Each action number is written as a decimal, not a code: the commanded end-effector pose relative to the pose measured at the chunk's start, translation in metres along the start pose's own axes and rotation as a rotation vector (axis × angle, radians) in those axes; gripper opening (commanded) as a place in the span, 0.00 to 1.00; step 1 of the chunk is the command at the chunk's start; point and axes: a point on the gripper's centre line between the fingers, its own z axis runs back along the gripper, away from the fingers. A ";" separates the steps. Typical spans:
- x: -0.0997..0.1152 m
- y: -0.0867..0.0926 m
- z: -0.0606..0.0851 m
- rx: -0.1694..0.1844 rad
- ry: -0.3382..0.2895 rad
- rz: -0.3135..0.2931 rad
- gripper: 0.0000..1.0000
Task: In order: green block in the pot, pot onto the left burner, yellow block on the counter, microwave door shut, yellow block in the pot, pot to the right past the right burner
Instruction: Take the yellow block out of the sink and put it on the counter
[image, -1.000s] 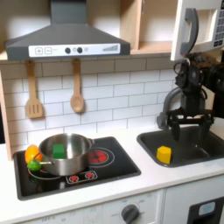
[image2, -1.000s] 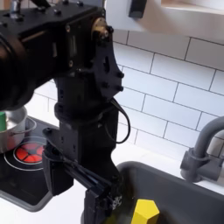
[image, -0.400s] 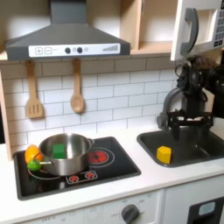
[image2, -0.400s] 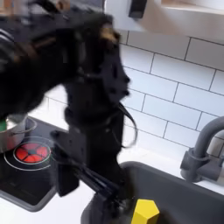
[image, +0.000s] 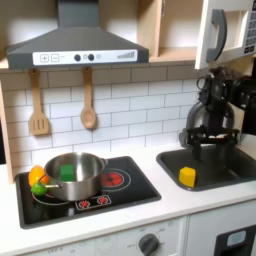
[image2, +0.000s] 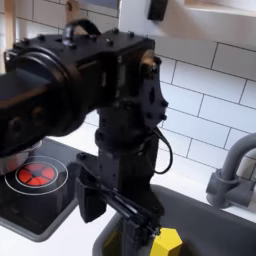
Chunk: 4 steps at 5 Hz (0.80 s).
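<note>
— Where are the blocks?
— The green block (image: 67, 172) sits in the pot (image: 74, 176) on the left burner; the yellow block (image: 187, 176) lies in the sink (image: 225, 172).
— And the pincer (image: 209, 141)?
— Above the sink, open.

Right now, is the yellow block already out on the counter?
No, the yellow block lies inside the sink in the first exterior view.

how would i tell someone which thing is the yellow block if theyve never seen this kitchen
In the first exterior view, start at the dark grey sink set in the counter on the first exterior view's right, under the black arm. The yellow block sits inside the basin near its left wall. It is small, cube-like and plain bright yellow, unlike the rounded yellow-green-orange toy beside the pot on the stove.
</note>
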 end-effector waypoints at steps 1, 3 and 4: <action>0.016 0.017 -0.022 0.003 0.017 0.025 1.00; 0.032 0.026 -0.046 0.009 0.015 -0.013 1.00; 0.043 0.024 -0.060 0.006 0.024 -0.039 1.00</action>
